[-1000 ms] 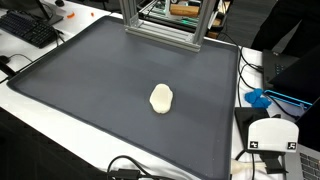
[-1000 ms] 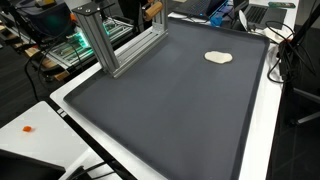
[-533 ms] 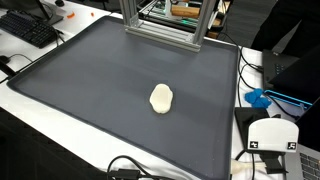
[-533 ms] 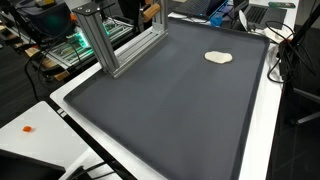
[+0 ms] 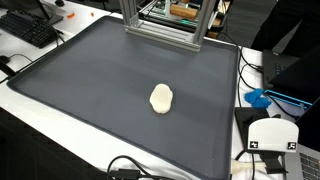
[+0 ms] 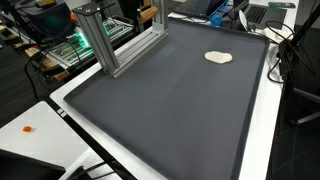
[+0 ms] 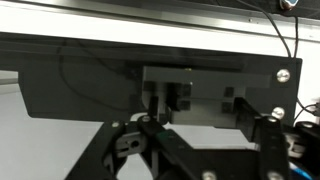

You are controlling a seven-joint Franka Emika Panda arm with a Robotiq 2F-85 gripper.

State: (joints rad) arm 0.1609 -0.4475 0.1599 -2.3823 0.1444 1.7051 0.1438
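currently a pale cream oval lump (image 5: 161,98) is lying flat and alone on the dark grey mat (image 5: 80,90) that is covering the white worktop (image 5: 30,110). in an exterior view it is sitting a little past the mat's middle, toward the edge where a blue plastic piece (image 5: 258,98) is lying just off the mat. in an exterior view the lump (image 6: 219,57) is showing near the mat's far corner. a silver aluminium frame (image 5: 160,25) is standing along another edge of the mat, well apart from the lump. a black keyboard (image 5: 28,28) is lying on the worktop beyond the mat's corner. the tool (image 7: 152,138) is appearing only in the wrist view, as dark linkwork at the bottom edge, facing a black plate under a pale rail. it is not gripping the lump, and i cannot tell whether its jaws are standing open or closed.
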